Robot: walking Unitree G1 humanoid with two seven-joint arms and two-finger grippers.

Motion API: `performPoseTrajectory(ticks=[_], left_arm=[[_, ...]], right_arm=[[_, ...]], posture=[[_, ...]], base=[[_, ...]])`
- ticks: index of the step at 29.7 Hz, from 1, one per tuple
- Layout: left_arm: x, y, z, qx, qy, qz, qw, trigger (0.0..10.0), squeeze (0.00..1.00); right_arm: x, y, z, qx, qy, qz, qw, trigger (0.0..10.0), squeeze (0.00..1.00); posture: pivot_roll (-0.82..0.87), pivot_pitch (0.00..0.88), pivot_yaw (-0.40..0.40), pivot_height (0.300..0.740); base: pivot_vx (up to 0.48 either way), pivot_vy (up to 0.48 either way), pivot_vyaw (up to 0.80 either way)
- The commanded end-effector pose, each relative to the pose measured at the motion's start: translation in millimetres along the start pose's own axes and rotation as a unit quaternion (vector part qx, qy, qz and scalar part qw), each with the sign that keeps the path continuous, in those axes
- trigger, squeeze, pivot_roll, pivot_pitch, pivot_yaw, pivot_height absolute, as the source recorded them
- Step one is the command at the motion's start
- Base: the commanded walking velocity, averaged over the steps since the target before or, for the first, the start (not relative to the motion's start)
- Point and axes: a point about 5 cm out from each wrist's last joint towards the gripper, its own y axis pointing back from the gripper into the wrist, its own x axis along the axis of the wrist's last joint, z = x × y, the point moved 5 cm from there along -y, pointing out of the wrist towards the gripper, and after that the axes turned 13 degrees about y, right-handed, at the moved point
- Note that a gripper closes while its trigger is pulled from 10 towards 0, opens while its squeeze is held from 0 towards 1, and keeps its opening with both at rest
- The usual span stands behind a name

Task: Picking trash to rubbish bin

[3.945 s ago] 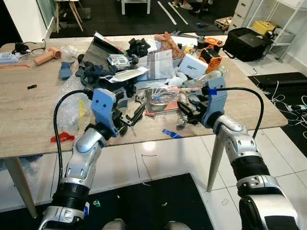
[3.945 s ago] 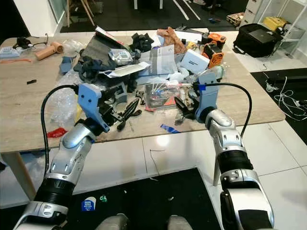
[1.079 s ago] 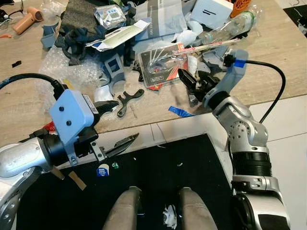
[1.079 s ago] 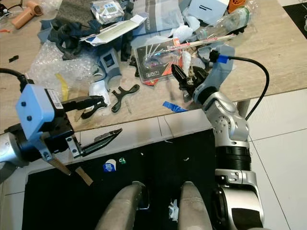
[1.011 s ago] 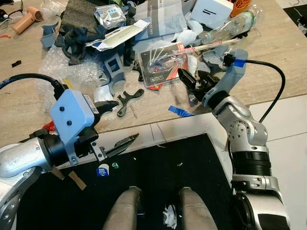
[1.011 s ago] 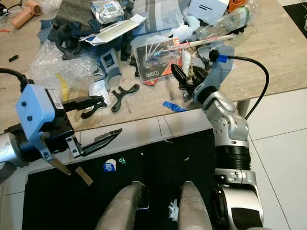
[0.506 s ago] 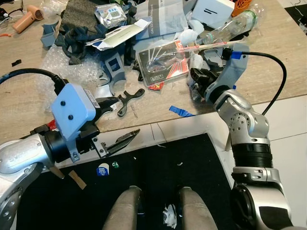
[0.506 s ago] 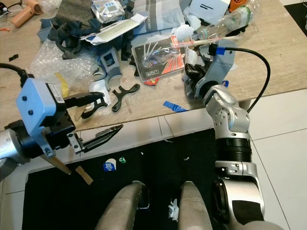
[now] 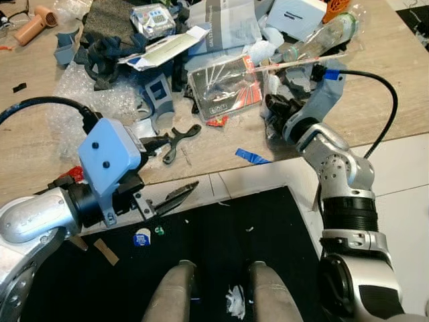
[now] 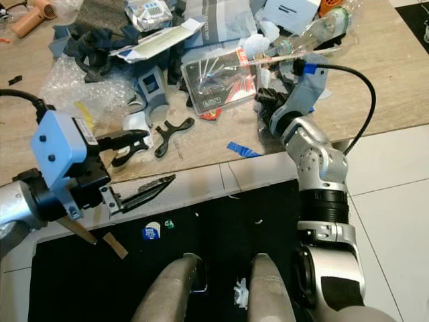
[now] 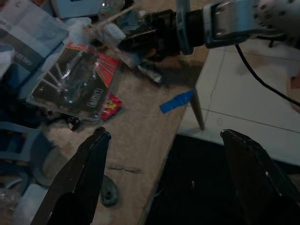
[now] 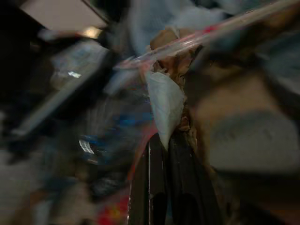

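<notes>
Trash covers the wooden table (image 9: 375, 100): a red-and-black blister pack (image 9: 224, 87), a clear plastic bottle (image 9: 322, 37), crumpled white paper (image 9: 260, 50), bubble wrap (image 9: 87, 100) and a blue tape scrap (image 9: 244, 156). My right gripper (image 9: 271, 107) is pushed into the clutter just right of the blister pack. In the right wrist view its fingers (image 12: 161, 187) lie together, pinching a crumpled white scrap (image 12: 164, 105). My left gripper (image 9: 182, 161) hovers open at the table's front edge, holding nothing; its wrist view looks at the blister pack (image 11: 75, 82) and the tape (image 11: 176, 101).
A black Y-shaped part (image 9: 175, 139) lies close to my left fingers. A white box (image 9: 295, 10), grey paper and dark foam pieces crowd the back of the table. Below the edge are white tiles, a black mat (image 9: 221, 228) with small scraps (image 9: 141, 237), and my legs.
My right gripper's fingers, open a second ago, have closed inside the clutter beside the blister pack. My left gripper has shifted slightly towards the table and stays open.
</notes>
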Motion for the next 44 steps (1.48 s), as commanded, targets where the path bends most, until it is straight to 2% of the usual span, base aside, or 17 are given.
performPoseTrajectory(ticks=[1,4,17,20,22,24,25,26,32,36,38,39,41,44], left_arm=[[-3.0,-3.7,0.5,0.001,0.003,0.006,1.0,10.0,0.0],[-1.0,-9.7,-3.5,0.003,-0.005,0.017,1.0,10.0,0.0],[0.4,-17.1,-11.9,0.016,-0.013,0.032,0.999,10.0,0.0],[2.8,-20.0,-17.3,0.03,-0.001,0.054,0.998,10.0,0.0],[6.1,-21.4,-18.7,0.036,0.01,0.074,0.997,10.0,0.0],[9.4,-23.3,-20.3,0.04,0.016,0.087,0.995,10.0,0.0],[9.4,-23.3,-20.3,0.04,0.016,0.087,0.995,10.0,0.0],[12.6,-25.2,-21.5,0.044,0.024,0.102,0.994,10.0,0.0],[14.6,-30.1,-18.4,0.035,0.055,0.125,0.99,10.0,0.0],[9.5,-41.4,-9.7,0.023,0.088,0.133,0.987,10.0,0.0],[8.3,-53.4,-5.0,0.033,0.107,0.135,0.984,10.0,0.0],[8.3,-53.4,-5.0,0.033,0.107,0.135,0.984,10.0,0.0],[1.4,-70.7,-4.9,0.068,0.133,0.123,0.981,10.0,0.0],[-2.3,-82.5,-2.3,0.081,0.155,0.114,0.978,10.0,0.0]], right_arm=[[16.4,0.8,-15.8,0.044,-0.053,0.036,0.997,0.0,0.0],[34.4,3.2,-31.5,0.095,-0.112,0.073,0.986,0.0,0.0],[39.1,3.0,-40.4,0.133,-0.154,0.087,0.975,0.0,0.0],[44.2,8.1,-57.1,0.196,-0.165,0.094,0.962,0.0,0.0],[35.2,5.5,-54.2,0.179,-0.108,0.076,0.975,0.0,0.0],[25.0,-1.6,-39.9,0.135,-0.099,0.056,0.984,0.0,0.0],[25.0,-1.6,-39.9,0.135,-0.099,0.056,0.984,0.0,0.0],[20.8,-2.6,-32.5,0.121,-0.094,0.049,0.987,0.0,0.0],[26.2,-0.4,-34.3,0.136,-0.108,0.061,0.983,0.0,0.0],[33.9,0.6,-39.4,0.152,-0.109,0.08,0.979,0.0,0.0],[37.5,0.2,-37.9,0.146,-0.11,0.091,0.979,0.0,0.0],[37.5,0.2,-37.9,0.146,-0.11,0.091,0.979,0.0,0.0],[43.2,-1.6,-33.0,0.13,-0.113,0.108,0.979,0.0,0.0],[48.9,-3.7,-29.4,0.117,-0.113,0.124,0.979,0.0,0.0]], posture=[[-0.08,0.237,0.066,0.74],[-0.1,0.216,0.063,0.74],[-0.1,0.179,0.051,0.74],[-0.1,0.16,0.044,0.74],[-0.1,0.153,0.044,0.74],[-0.1,0.133,0.04,0.74],[-0.1,0.133,0.04,0.74],[-0.1,0.126,0.039,0.74],[-0.1,0.114,0.043,0.74],[-0.1,0.099,0.05,0.74],[-0.1,0.1,0.053,0.74],[-0.1,0.1,0.053,0.74],[-0.1,0.11,0.057,0.74],[-0.1,0.11,0.057,0.74]], base=[[0.0,0.0,0.0],[0.0,0.0,0.0],[0.0,0.0,0.0],[0.0,0.0,0.0],[0.0,0.0,0.0],[0.0,0.0,0.0],[0.0,0.0,0.0],[0.0,0.0,0.0],[0.0,0.0,0.0],[0.0,0.0,0.0],[0.0,0.0,0.0],[0.0,0.0,0.0],[0.0,0.0,0.0],[0.0,0.0,0.0]])
